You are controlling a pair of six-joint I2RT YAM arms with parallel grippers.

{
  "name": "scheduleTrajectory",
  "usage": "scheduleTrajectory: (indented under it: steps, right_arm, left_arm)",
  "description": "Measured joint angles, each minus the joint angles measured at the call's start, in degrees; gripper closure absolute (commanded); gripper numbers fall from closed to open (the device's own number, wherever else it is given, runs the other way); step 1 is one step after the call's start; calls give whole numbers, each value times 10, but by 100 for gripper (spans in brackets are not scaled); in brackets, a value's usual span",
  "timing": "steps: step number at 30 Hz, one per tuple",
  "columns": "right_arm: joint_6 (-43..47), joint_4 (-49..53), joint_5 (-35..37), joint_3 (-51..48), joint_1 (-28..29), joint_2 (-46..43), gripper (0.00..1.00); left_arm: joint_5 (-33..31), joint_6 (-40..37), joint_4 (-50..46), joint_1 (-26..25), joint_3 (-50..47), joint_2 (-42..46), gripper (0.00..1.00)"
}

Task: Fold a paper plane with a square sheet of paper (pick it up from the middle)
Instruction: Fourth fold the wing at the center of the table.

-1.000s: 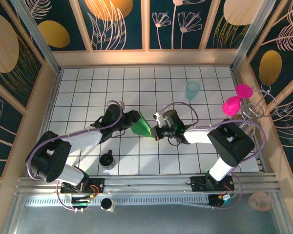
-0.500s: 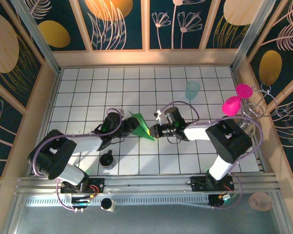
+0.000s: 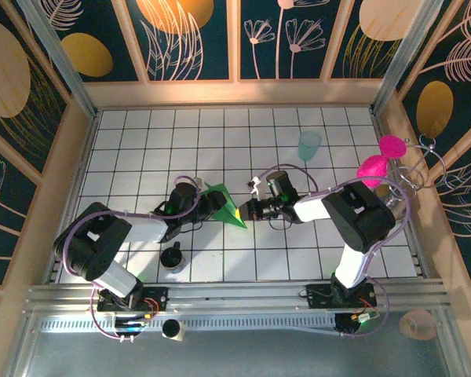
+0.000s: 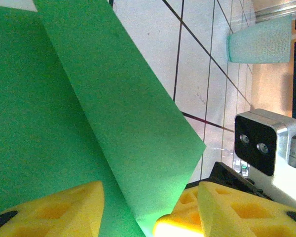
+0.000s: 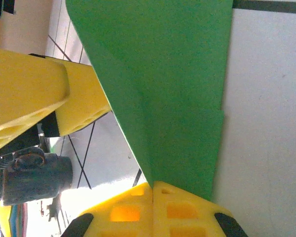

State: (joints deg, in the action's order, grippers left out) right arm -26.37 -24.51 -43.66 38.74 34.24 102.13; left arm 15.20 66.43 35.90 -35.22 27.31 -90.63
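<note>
Top external view, station check.

**Inspector:** The green paper (image 3: 226, 206) is at mid-table on the white gridded table (image 3: 141, 133), directly between the two claws. It is creased, and one layer lies across another.

**Assistant:** What is the condition of the right gripper (image 5: 153, 190)?

**Inspector:** It is clamped. On the right wrist camera its yellow fingers (image 5: 182, 212) meet with no gap, and they pinch the paper's narrow end where the folded layers converge.

**Assistant:** And the left gripper (image 4: 148, 197)?

**Inspector:** Its jaws stand apart. On the left wrist camera both yellow fingers are on the same side of the folded sheet, which lies beyond their tips. I cannot tell whether either pad touches the sheet. The tip of the right claw shows just beyond the paper's corner.

**Assistant:** Anything else on the table?

**Inspector:** A pale teal cup (image 3: 309, 144) stands upright toward the far right, well apart from the paper. A small black cylinder (image 3: 173, 258) stands near the front, beside the left arm. A pink object (image 3: 377, 165) sits at the right rim.
</note>
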Motion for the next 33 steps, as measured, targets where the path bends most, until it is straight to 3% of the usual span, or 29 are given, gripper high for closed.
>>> scheduleTrajectory:
  steps: [11,22,28,33]
  right_arm:
    - [-15,-11,-23,5,-8,23,100]
    - [-21,-19,-28,5,-8,29,100]
    - [-19,-11,-21,5,-10,24,80]
    - [-1,19,19,5,-12,-20,77]
  left_arm:
    - [2,-19,-18,0,13,-29,45]
    - [-5,-26,-75,0,59,-52,48]
    - [-14,-26,-112,-1,80,-58,51]
    - [-18,-25,-122,-2,89,-64,53]
